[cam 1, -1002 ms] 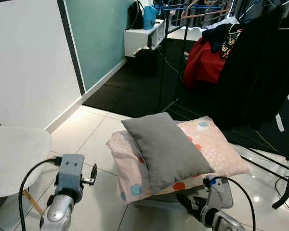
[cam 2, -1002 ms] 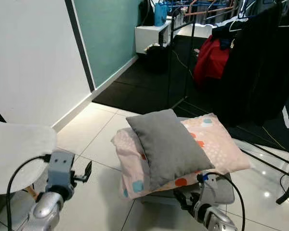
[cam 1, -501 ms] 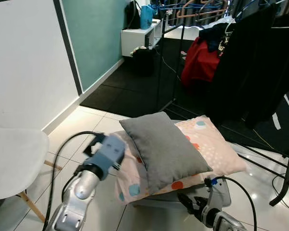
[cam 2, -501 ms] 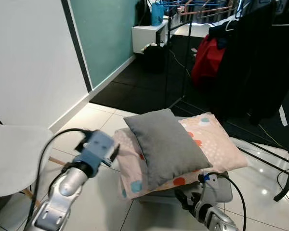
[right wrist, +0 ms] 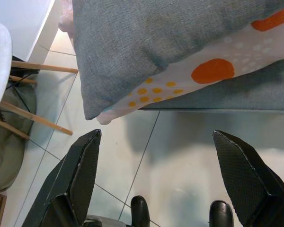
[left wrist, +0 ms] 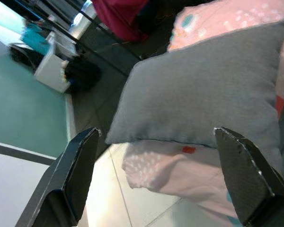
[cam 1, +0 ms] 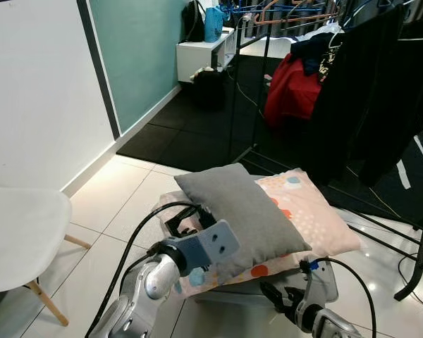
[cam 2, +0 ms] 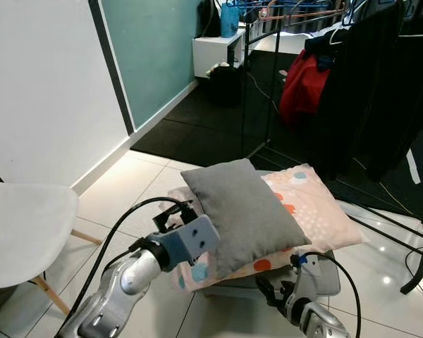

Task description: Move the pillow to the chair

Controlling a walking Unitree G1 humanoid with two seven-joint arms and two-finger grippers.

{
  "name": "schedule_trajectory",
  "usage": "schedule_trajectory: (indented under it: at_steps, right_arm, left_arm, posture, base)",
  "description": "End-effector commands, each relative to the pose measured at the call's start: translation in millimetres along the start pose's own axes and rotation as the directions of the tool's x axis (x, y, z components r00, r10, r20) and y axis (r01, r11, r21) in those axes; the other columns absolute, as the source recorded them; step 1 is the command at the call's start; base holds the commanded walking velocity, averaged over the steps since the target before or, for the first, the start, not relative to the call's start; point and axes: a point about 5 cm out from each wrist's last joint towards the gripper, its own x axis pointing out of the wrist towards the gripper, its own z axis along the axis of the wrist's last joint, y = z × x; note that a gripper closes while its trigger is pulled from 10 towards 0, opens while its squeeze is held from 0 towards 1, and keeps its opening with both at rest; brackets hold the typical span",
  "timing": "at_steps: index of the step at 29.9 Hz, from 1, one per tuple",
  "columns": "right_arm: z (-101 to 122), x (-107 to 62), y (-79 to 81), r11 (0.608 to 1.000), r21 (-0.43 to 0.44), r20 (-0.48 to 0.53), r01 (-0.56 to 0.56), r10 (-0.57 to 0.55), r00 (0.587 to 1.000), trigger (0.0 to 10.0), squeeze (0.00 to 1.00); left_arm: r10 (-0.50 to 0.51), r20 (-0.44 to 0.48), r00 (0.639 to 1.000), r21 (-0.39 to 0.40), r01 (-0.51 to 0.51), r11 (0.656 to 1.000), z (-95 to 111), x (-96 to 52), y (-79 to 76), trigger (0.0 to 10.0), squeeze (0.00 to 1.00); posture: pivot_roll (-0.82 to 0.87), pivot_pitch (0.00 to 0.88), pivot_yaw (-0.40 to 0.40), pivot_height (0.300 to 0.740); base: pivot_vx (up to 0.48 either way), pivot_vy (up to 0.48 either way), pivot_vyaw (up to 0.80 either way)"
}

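My left gripper [left wrist: 156, 170] is up at the near-left edge of the grey pillow [cam 1: 243, 215], fingers spread wide, nothing between them, not touching fabric yet. Grey pillow lies tilted on top of the pink patterned pillow [cam 1: 317, 215], both stacked on a low grey seat [right wrist: 236, 97]. White chair [cam 1: 17, 236] stands well apart to my left, by the wall. My right gripper [right wrist: 156, 175] hangs low below the stack, fingers wide apart, holding nothing.

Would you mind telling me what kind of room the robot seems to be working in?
Probably a lived-in home, perhaps a laundry or spare room: clothes hang on a drying rack, a grey pillow lies on a patterned pink pillow, and a white chair stands on the tiled floor.
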Motion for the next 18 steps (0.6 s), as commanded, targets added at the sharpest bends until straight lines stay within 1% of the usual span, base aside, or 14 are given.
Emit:
schedule_trajectory:
  at_steps: [1, 2, 3, 4, 9, 12, 14, 16, 18]
  right_arm:
    - [0.2, 0.6, 1.3, 1.000, 0.005, -0.002, -0.003, 0.003, 1.000, 10.0, 0.00]
    - [0.2, 0.6, 1.3, 1.000, 0.005, -0.002, -0.003, 0.003, 1.000, 10.0, 0.00]
    - [0.6, 1.4, 2.7, 1.000, 0.007, 0.001, -0.005, 0.005, 1.000, 10.0, 0.00]
    - [0.6, 1.4, 2.7, 1.000, 0.007, 0.001, -0.005, 0.005, 1.000, 10.0, 0.00]
    - [0.9, 2.4, 4.3, 1.000, 0.010, 0.003, -0.007, 0.007, 1.000, 10.0, 0.00]
    - [0.9, 2.7, 4.8, 1.000, 0.011, 0.003, -0.008, 0.008, 1.000, 10.0, 0.00]
    - [1.1, 2.3, 4.1, 1.000, 0.010, 0.002, -0.007, 0.007, 1.000, 10.0, 0.00]
    - [1.0, 1.8, 3.4, 1.000, 0.010, 0.002, -0.005, 0.005, 1.000, 10.0, 0.00]
    - [1.0, 1.7, 3.1, 1.000, 0.010, 0.002, -0.004, 0.003, 1.000, 10.0, 0.00]
  left_arm:
    - [-0.054, -0.027, 0.998, -0.008, 0.054, 0.999, -3.6, 1.8, -4.6, 10.0, 0.00]
    - [-0.054, -0.027, 0.998, -0.008, 0.054, 0.999, -3.6, 1.8, -4.6, 10.0, 0.00]
    - [-0.085, -0.031, 0.996, -0.038, 0.084, 0.996, -5.1, 3.3, -6.1, 10.0, 0.00]
    - [-0.085, -0.031, 0.996, -0.038, 0.084, 0.996, -5.1, 3.3, -6.1, 10.0, 0.00]
    - [-0.117, -0.047, 0.992, 0.034, 0.118, 0.992, -1.7, 7.8, -10.0, 10.0, 0.00]
    - [-0.117, -0.061, 0.991, 0.013, 0.118, 0.993, -4.6, 7.0, -9.1, 10.0, 0.00]
    - [-0.145, -0.067, 0.987, -0.074, 0.140, 0.987, -7.1, 6.5, -9.4, 10.0, 0.00]
    - [-0.162, -0.071, 0.984, -0.117, 0.153, 0.981, -8.0, 6.5, -9.6, 10.0, 0.00]
    - [-0.161, -0.071, 0.984, -0.116, 0.152, 0.981, -7.8, 6.5, -9.2, 10.0, 0.00]
  posture:
    - [-0.11, 0.056, -0.022, 0.740]
    - [-0.11, 0.056, -0.022, 0.740]
    - [-0.10, 0.063, -0.011, 0.740]
    - [-0.10, 0.063, -0.011, 0.740]
    - [-0.09, 0.059, -0.011, 0.740]
    - [-0.09, 0.062, -0.008, 0.740]
    - [-0.09, 0.070, -0.009, 0.740]
    - [-0.10, 0.072, -0.006, 0.740]
    - [-0.10, 0.072, -0.006, 0.740]
  base:
    - [0.000, 0.000, 0.00]
    - [0.000, 0.000, 0.00]
    - [0.000, 0.000, 0.00]
    - [0.000, 0.000, 0.00]
    - [0.000, 0.000, 0.00]
    - [0.000, 0.000, 0.00]
    - [0.000, 0.000, 0.00]
    - [0.000, 0.000, 0.00]
    - [0.000, 0.000, 0.00]
